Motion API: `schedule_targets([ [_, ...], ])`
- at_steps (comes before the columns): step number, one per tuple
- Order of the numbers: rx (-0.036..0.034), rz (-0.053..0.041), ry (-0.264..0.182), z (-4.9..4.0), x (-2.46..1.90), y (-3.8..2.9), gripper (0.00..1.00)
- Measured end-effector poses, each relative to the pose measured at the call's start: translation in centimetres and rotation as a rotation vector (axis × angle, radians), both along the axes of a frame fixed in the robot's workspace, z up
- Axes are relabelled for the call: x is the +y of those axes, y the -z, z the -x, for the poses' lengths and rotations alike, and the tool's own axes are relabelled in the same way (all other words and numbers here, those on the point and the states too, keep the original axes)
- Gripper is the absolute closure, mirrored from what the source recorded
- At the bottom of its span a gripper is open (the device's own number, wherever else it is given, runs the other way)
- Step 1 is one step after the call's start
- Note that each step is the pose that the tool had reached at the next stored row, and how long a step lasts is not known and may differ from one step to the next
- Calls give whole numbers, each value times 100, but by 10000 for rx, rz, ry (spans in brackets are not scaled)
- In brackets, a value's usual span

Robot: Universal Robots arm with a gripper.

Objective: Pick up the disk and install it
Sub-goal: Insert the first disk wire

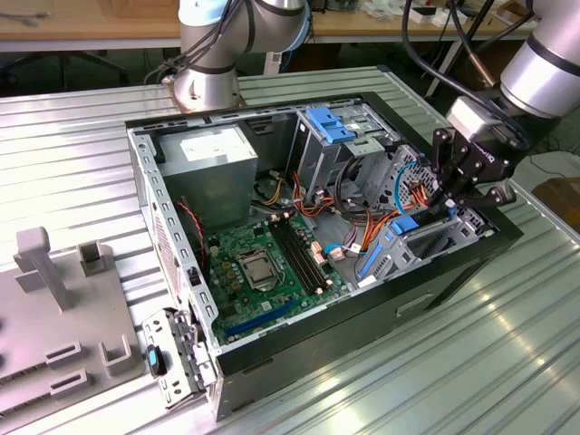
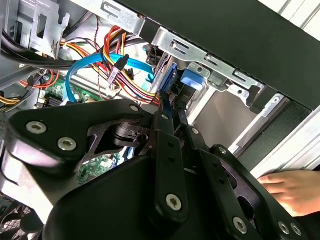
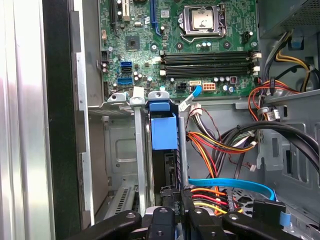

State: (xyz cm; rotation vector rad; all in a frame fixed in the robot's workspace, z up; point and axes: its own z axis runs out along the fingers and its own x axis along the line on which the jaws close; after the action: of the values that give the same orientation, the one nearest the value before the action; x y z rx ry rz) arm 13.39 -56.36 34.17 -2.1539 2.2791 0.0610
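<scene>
The disk (image 3: pixel 164 131) stands on edge in the drive cage (image 3: pixel 120 150) at the front of the open computer case (image 1: pixel 181 299). Its bright blue carrier end points toward the motherboard, and its dark body runs back to my fingers. In the exterior view my gripper (image 1: pixel 449 207) hangs over the case wall on the right, with the disk's blue end (image 1: pixel 405 225) just inside. In both wrist views the gripper (image 3: pixel 173 192) (image 2: pixel 170 107) is shut on the disk's (image 2: pixel 191 80) rear edge, its black fingers close together.
Bundles of orange, red and yellow wires (image 3: pixel 215 145) and a blue flat cable (image 3: pixel 230 185) lie right beside the cage. The motherboard (image 1: pixel 263 263), power supply (image 1: pixel 213 149) and a second cage with a blue latch (image 1: pixel 328 122) fill the case. A person's hand (image 2: pixel 292 187) rests outside the case wall.
</scene>
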Motion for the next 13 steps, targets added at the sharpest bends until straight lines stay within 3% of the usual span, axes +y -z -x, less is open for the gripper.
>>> schedule_targets([
  [13,0,-10,0,0,0,18,83],
])
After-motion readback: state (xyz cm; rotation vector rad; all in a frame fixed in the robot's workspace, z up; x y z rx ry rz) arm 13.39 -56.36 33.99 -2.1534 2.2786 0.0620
